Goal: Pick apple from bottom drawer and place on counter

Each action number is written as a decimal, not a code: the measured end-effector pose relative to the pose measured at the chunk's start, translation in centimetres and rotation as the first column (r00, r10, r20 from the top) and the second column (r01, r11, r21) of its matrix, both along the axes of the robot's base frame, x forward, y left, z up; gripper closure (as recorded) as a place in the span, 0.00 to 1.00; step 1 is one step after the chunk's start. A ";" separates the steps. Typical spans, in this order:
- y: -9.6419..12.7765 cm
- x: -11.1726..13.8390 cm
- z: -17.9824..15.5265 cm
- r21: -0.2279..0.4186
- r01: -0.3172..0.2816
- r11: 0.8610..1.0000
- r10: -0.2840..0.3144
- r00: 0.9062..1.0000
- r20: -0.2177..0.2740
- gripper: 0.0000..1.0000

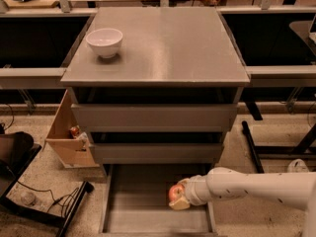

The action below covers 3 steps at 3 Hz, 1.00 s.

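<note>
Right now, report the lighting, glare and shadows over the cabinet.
Camera view: soft sheen on the counter; the white bowl casts a faint shadow; the bottom drawer lies dim under the upper drawers, yet the apple and the hand gripping it there are lit.

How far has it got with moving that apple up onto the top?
Done: the hand grips the apple at the right of the open bottom drawer. In hand: lifting it out. Left: setting it on the counter, where a white bowl sits.
</note>
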<state>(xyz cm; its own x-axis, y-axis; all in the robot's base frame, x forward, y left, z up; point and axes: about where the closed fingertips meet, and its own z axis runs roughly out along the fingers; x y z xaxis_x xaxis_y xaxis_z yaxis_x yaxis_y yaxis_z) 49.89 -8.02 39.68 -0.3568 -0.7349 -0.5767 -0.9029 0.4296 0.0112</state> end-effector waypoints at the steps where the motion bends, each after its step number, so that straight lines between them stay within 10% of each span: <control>1: 0.5 -6.8 6.6 0.017 -0.041 0.999 0.042 0.999 -0.028 1.00; 2: -1.3 -8.2 15.7 0.025 0.005 1.000 -0.006 0.999 0.045 1.00; 3: -3.2 -6.5 24.6 0.036 0.116 0.993 -0.120 0.979 0.165 1.00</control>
<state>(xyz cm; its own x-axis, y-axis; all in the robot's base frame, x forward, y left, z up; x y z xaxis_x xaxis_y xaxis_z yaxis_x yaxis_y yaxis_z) 43.42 -11.24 64.25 -0.3377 -0.6771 -0.6538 -0.8360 0.5350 -0.1222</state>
